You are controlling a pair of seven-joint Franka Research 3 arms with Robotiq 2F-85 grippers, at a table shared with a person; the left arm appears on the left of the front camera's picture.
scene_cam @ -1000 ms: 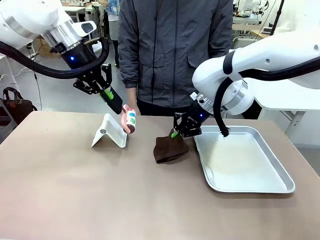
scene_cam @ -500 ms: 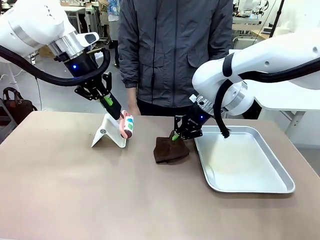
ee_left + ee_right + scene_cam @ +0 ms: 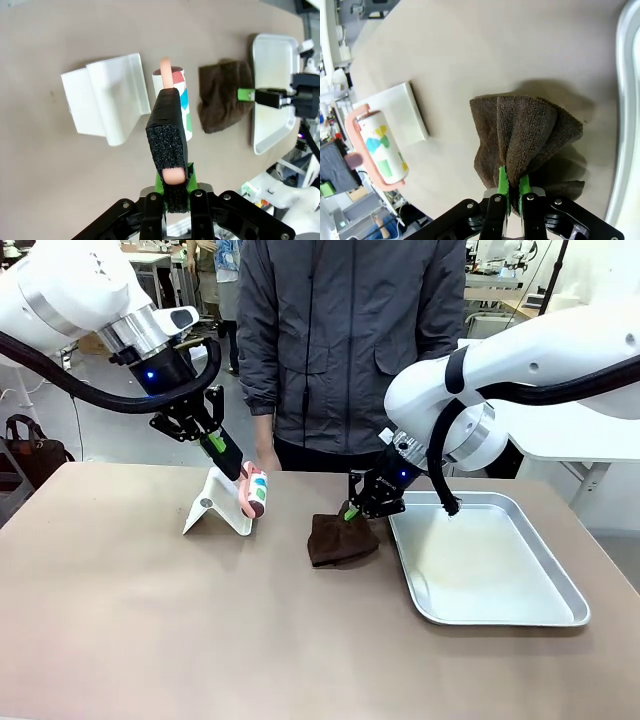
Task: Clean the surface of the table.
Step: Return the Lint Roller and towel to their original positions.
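Cleaning appears barely begun. The right gripper (image 3: 350, 510), clamped on a brown cloth (image 3: 340, 538), holds it bunched on the table (image 3: 150, 630) just left of the metal tray (image 3: 560, 592). The left gripper (image 3: 228, 462) grips a lint roller (image 3: 256, 490) by its handle beside a white stand (image 3: 218, 503). Matte taupe top; person standing at far edge.

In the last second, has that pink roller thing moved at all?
Yes. The lint roller in the left gripper dropped lower toward the white stand.
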